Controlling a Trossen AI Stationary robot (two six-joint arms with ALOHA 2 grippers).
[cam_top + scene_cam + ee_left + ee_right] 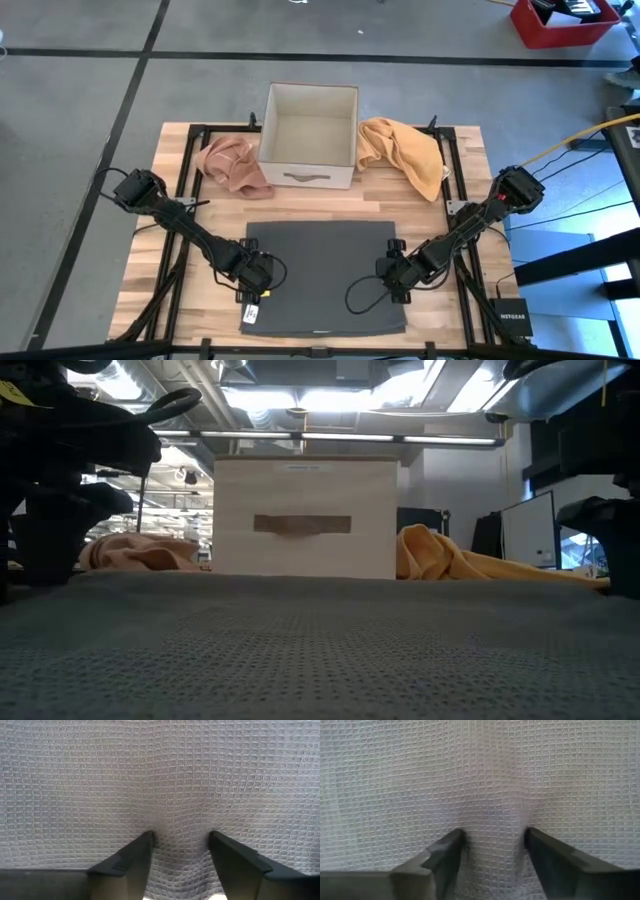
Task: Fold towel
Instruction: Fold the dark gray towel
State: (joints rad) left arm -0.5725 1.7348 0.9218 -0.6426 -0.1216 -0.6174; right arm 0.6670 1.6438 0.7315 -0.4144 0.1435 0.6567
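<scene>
A dark grey waffle-weave towel (322, 262) lies flat on the wooden table and fills the foreground of the low view (320, 650). My left gripper (258, 274) stands over the towel's left part, near its left edge. My right gripper (396, 272) stands over its right part, near the right edge. Both are open, with their fingertips down on the cloth. In the left wrist view my left gripper (180, 840) has a strip of towel between its fingers, and my right gripper (494, 837) shows the same in the right wrist view. My left gripper comes from above, pointing down, and both fingertips (145, 842) touch the towel's top surface near its left edge. The cloth between them (180, 851) rises in a slight pucker. The towel stays flat on the table. My right gripper also comes from above, its two fingertips (532, 837) set on the towel's top surface near the right edge. A faint ridge of cloth (517, 815) runs up from between the fingers. The towel lies on the table.
A white open box (308, 135) stands at the table's far middle. A crumpled pink cloth (232, 163) lies to its left and a crumpled orange cloth (405, 150) to its right. Bare wood shows between the box and the towel.
</scene>
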